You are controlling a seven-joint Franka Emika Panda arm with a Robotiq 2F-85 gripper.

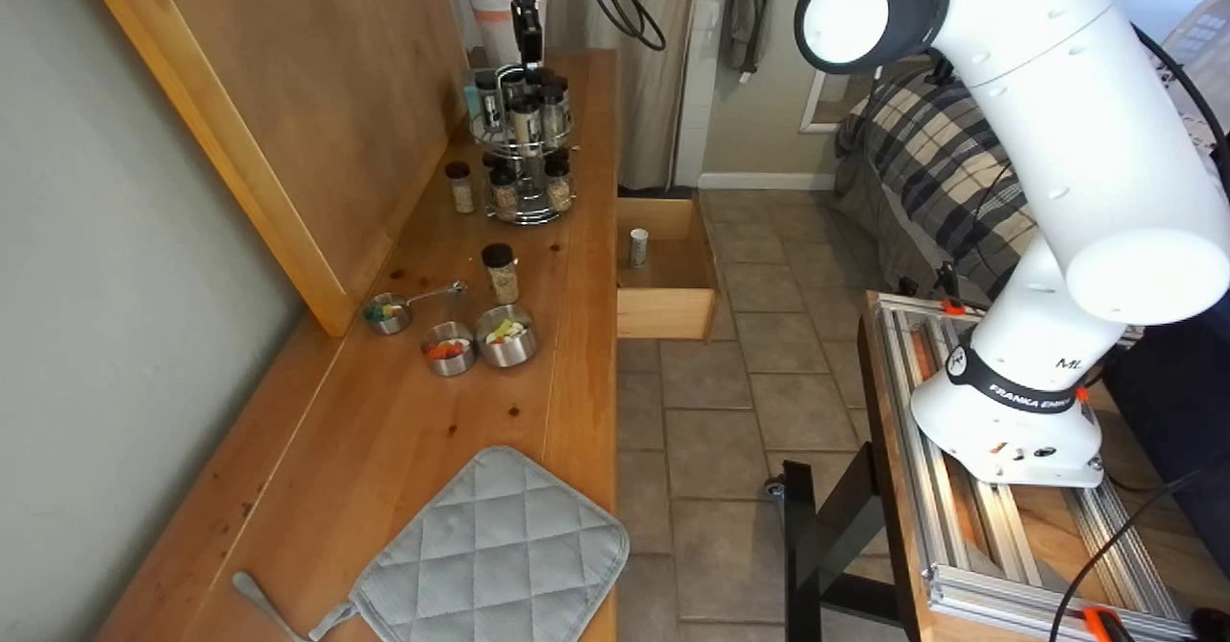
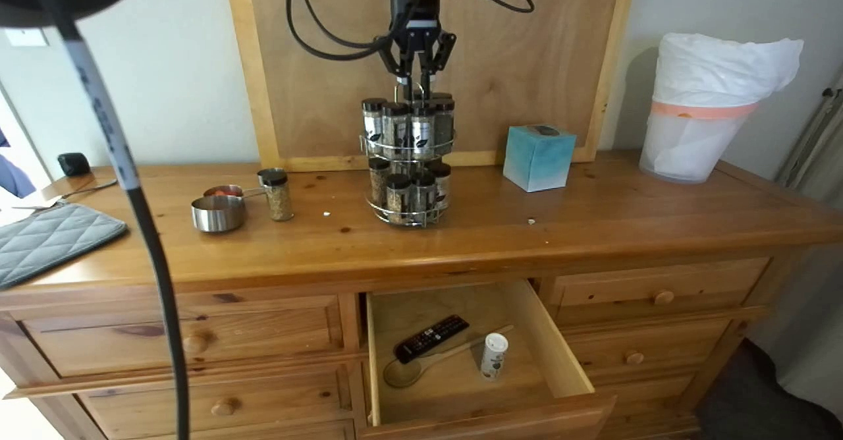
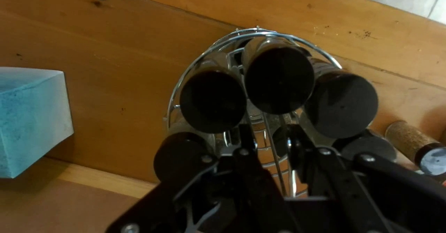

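My gripper (image 1: 529, 58) points down over the top of a two-tier chrome wire spice rack (image 1: 524, 221). In an exterior view the fingers (image 2: 416, 89) reach down among the black lids of the upper-tier jars (image 2: 395, 129), at the rack's top loop. In the wrist view the fingertips (image 3: 270, 137) stand apart, with thin rack wires showing in the gap. No jar is between them. Black-lidded jars (image 3: 279, 80) ring the fingers closely; whether a finger touches a lid or wire cannot be told. The rack's ring (image 3: 177, 83) shows around the jars.
A blue tissue box (image 2: 539, 158) and a white-lined bin (image 2: 685, 138) stand beside the rack. Loose jars (image 1: 460, 190), metal measuring cups (image 1: 506, 339) and a grey potholder (image 1: 500, 555) lie along the dresser top. An open drawer (image 2: 461, 407) holds a remote (image 2: 431, 338), spoon (image 2: 403, 373) and white shaker (image 2: 494, 356).
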